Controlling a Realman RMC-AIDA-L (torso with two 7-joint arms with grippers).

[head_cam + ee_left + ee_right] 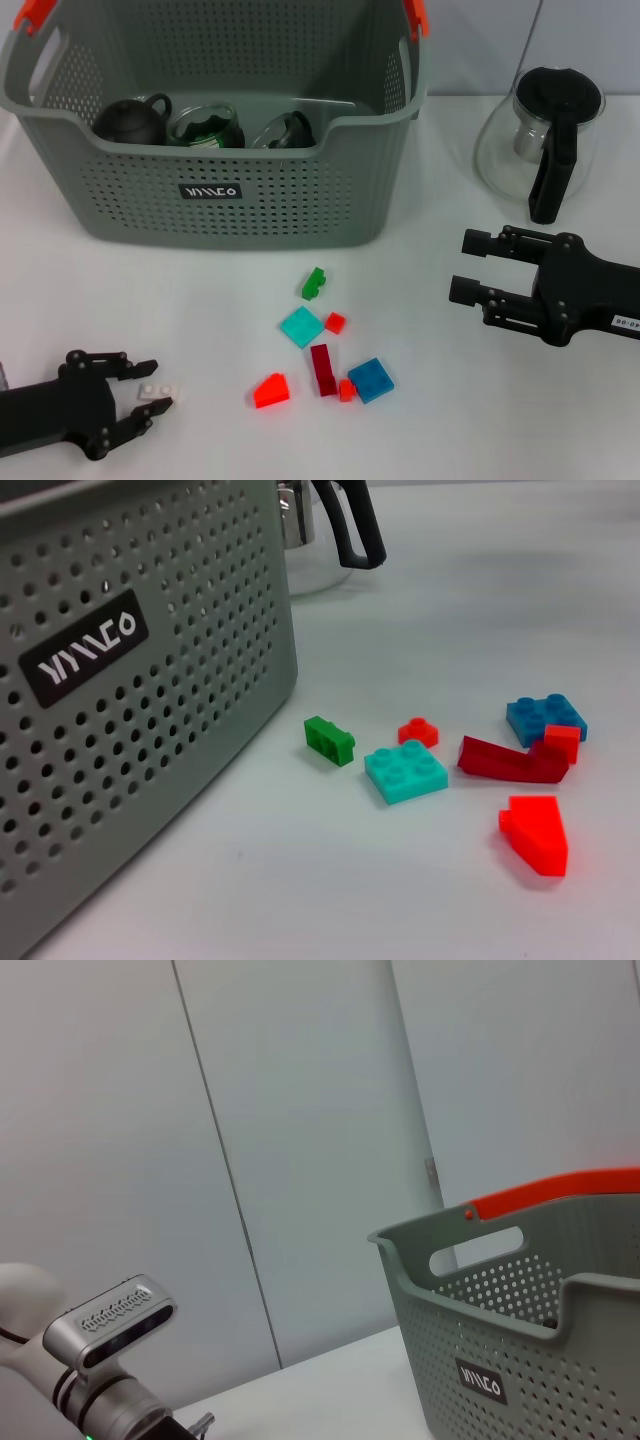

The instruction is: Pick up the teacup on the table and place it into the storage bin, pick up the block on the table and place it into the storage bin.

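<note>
While three cups point(205, 127) fill the storage bin point(230, 200), eight blocks point(325, 350) lie outside.

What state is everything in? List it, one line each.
Bin: upright, cups inside.
Glass pot: upright, lid on.
Coloured blocks: loose on table.
White block: between left jaws, not clamped.
Left gripper: open.
Right gripper: open, empty.
</note>
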